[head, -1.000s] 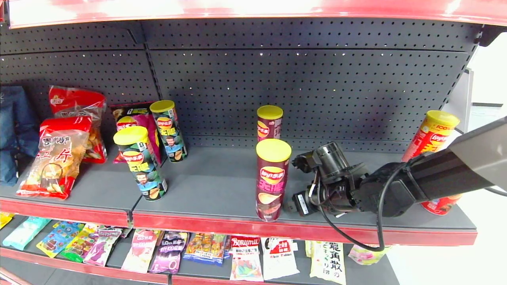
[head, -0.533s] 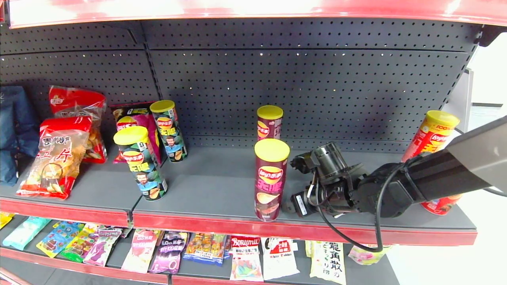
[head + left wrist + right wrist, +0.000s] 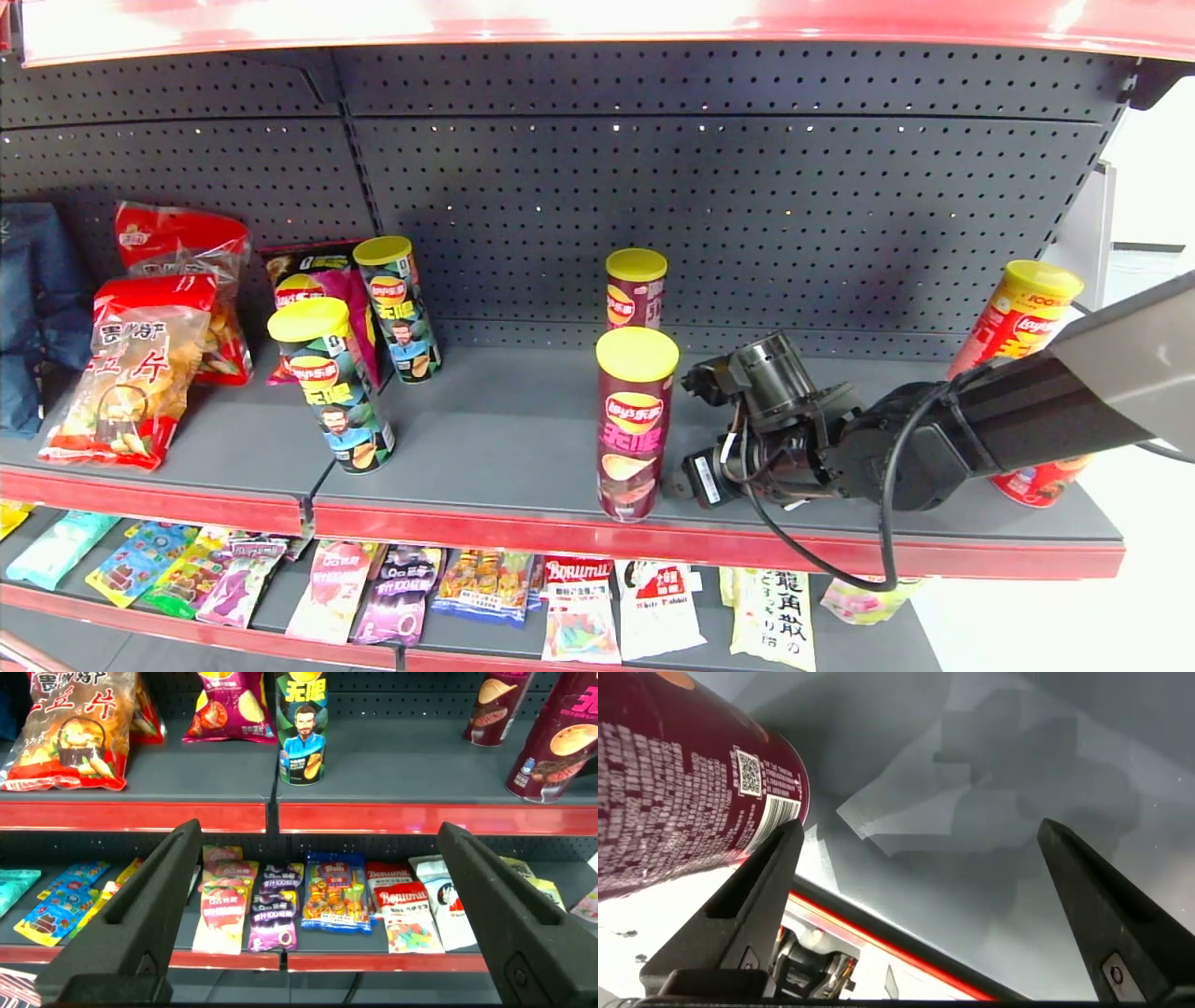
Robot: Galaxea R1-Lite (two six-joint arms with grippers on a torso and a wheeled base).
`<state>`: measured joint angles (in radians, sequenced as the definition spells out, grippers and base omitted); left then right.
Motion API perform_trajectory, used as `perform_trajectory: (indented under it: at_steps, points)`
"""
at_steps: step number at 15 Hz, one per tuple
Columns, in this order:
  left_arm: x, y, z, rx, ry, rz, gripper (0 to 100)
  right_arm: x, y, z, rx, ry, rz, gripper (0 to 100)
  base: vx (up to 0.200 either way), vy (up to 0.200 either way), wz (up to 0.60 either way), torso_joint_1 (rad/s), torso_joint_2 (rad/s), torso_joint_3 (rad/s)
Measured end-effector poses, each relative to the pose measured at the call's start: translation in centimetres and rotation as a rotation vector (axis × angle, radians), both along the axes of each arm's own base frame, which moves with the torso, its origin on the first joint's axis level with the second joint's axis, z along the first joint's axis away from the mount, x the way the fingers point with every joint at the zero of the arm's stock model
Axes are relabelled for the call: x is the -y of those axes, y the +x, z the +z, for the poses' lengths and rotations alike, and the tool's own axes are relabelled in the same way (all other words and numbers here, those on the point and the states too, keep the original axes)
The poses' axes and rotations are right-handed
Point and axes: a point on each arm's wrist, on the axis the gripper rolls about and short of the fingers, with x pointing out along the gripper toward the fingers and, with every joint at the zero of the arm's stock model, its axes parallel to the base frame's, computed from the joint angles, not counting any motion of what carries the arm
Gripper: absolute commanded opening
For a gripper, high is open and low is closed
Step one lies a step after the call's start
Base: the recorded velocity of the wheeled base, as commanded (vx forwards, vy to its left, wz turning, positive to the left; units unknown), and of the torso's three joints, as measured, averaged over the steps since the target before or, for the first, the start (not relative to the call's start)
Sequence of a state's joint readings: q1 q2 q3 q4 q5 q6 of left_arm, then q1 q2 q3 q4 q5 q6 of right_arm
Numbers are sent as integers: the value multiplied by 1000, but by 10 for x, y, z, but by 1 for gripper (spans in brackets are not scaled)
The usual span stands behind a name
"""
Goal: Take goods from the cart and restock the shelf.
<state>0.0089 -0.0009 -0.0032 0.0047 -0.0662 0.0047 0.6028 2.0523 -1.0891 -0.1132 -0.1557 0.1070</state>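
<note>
A maroon chips can [image 3: 635,425] with a yellow lid stands upright near the front edge of the grey shelf [image 3: 485,439]. My right gripper [image 3: 917,826] is open at shelf level just right of it; the can [image 3: 682,812] lies outside one finger [image 3: 757,887], not between the two. In the head view the right gripper [image 3: 680,483] sits against the can's lower right side. A second maroon can [image 3: 635,289] stands behind. My left gripper [image 3: 318,829] is open and holds nothing, out in front of the shelves at the lower tier's height.
Two dark green cans [image 3: 331,397] [image 3: 400,308] and snack bags [image 3: 140,369] fill the shelf's left part. An orange-red can [image 3: 1022,322] stands at the far right behind my right arm. Flat packets [image 3: 485,583] line the lower shelf. Bare shelf lies between the green and maroon cans.
My right arm has crept a little to the left, and the front maroon can has shifted slightly left with it and still stands upright.
</note>
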Motion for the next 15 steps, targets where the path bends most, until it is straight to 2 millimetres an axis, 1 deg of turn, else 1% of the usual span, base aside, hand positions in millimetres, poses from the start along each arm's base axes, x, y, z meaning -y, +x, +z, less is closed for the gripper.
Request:
perform_trajectory:
  at_steps: [15]
  points:
    - [0,0,0,0,0,0,100,-11,4,-2,11,1,12,100,0,0,0,0,0,0]
